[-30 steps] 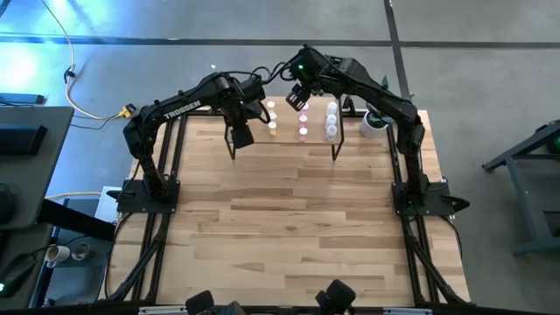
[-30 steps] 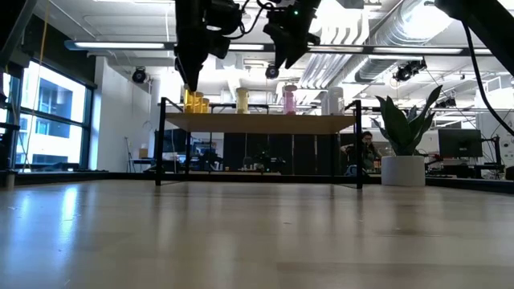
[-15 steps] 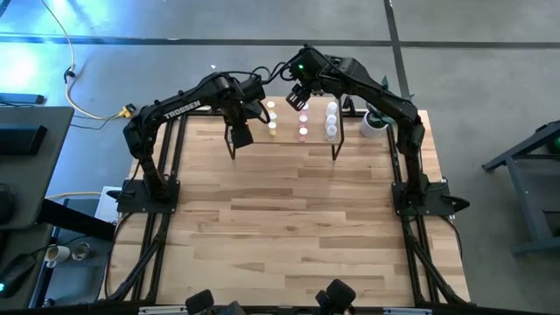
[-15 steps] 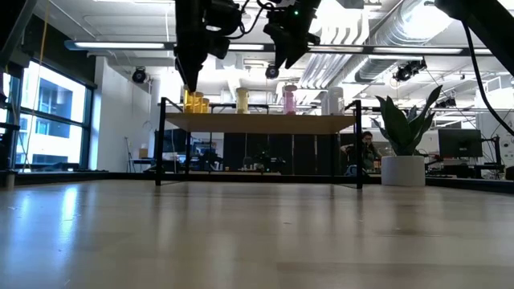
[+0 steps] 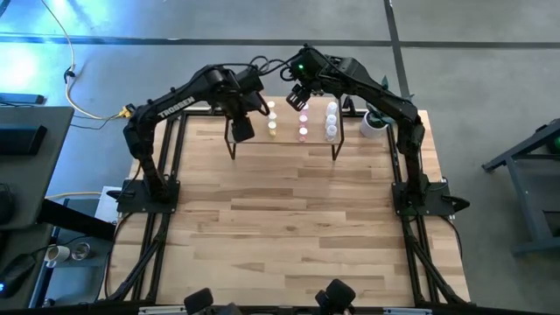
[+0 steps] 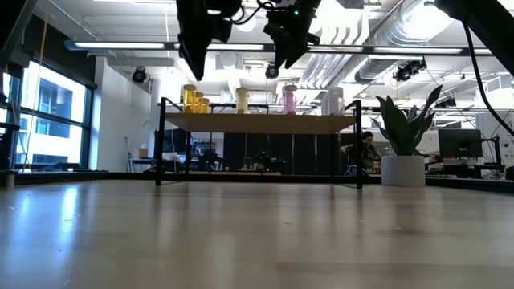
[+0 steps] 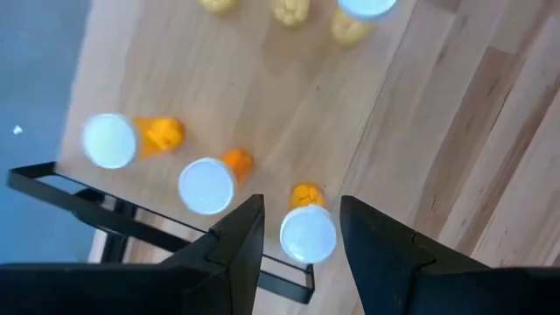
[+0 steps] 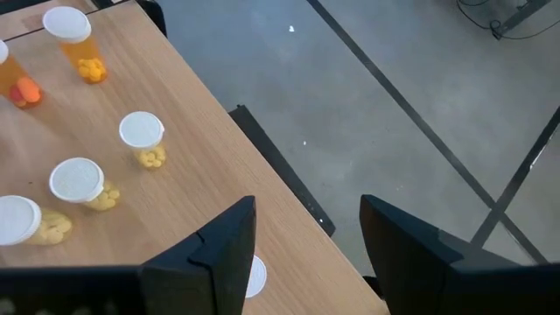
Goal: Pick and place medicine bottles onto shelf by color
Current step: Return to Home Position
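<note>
**Two grippers hover open above a sorted shelf**

Both arms reach to the far edge of the table [image 5: 280, 219], elbows raised. The left gripper [image 5: 241, 129] hangs over the left end of the shelf [image 6: 261, 123]. Its fingers are spread and empty, tips just above the orange bottles [image 6: 191, 99]. The right gripper [image 5: 297, 96] is poised above the shelf's far edge near the middle, fingers likewise apart and holding nothing.

The overhead camera hides the orange bottles beneath the left gripper. The left wrist camera shows three in a line, white caps up. In the low view, yellow bottles [image 6: 242, 99], pink bottles [image 6: 288, 99] and white bottles [image 6: 333, 100] follow rightward, all upright on the board.

A potted plant [image 6: 401, 170] sits at the table's far right corner. Beyond are windows on the left, ceiling ducts and a seated person [image 6: 365, 148].
</note>
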Robot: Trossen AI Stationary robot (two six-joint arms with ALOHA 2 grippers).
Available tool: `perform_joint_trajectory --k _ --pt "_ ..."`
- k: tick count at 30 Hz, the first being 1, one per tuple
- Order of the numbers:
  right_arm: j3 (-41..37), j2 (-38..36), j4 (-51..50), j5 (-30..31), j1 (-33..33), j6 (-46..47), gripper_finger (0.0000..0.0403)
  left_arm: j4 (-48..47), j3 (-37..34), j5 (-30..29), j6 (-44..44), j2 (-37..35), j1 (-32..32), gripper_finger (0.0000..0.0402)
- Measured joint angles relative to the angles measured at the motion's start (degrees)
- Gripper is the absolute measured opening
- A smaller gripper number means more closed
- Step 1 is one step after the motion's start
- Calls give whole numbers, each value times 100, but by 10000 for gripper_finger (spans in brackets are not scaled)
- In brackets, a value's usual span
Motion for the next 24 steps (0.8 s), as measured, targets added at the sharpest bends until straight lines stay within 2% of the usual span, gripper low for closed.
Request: perform_joint_trajectory --k 9,13,17,20,24 --pt "0 -4 -31 -3 0 0 197 -162 584 41 -13 -114 9 142" --pt "0 -68 -46 -37 24 61 197 -136 605 271 -196 -493 -2 142" --pt "4 -191 -35 -380 65 171 197 128 603 694 -446 -915 -31 142" --pt "4 -265 -3 -537 132 248 197 579 432 846 -536 -1302 -173 142" --pt "4 -358 10 -550 225 409 197 1388 -272 846 -756 -1931 -501 142"
